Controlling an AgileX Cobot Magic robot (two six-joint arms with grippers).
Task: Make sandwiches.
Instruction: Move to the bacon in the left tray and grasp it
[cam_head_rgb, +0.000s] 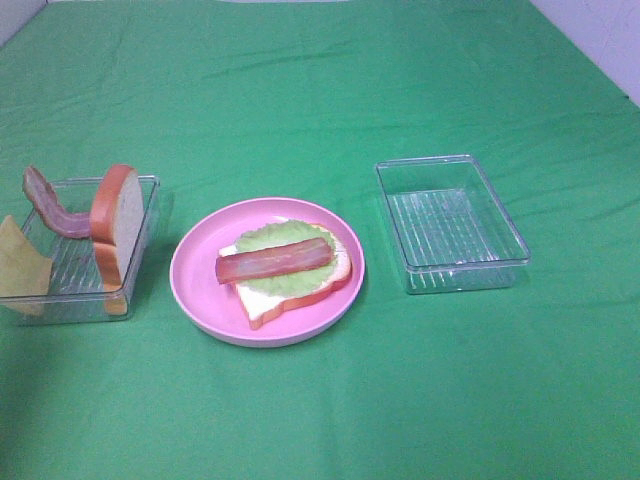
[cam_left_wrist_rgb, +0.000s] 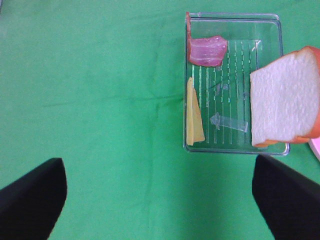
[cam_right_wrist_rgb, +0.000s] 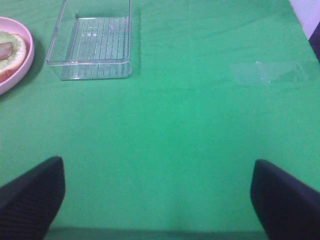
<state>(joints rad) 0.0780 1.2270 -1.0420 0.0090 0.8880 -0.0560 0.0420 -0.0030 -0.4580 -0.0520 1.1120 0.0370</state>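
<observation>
Ahead of the wide-open left tool (cam_left_wrist_rgb: 160, 200), upright bread slice (cam_left_wrist_rgb: 284, 102) in tray (cam_left_wrist_rgb: 227, 75), right tool (cam_right_wrist_rgb: 160, 200) wide, sandwich (cam_right_wrist_rgb: 9, 54) well apart

The cheese square (cam_head_rgb: 22, 266) runs off the high view's left edge.

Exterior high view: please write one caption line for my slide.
Open sandwich on a pink plate; the left tray holds bread, bacon and cheese.

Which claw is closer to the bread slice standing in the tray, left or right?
Left. The left claw faces that tray, bread slice just ahead. The right claw is on the far side, with the empty tray and pink plate between.
</observation>
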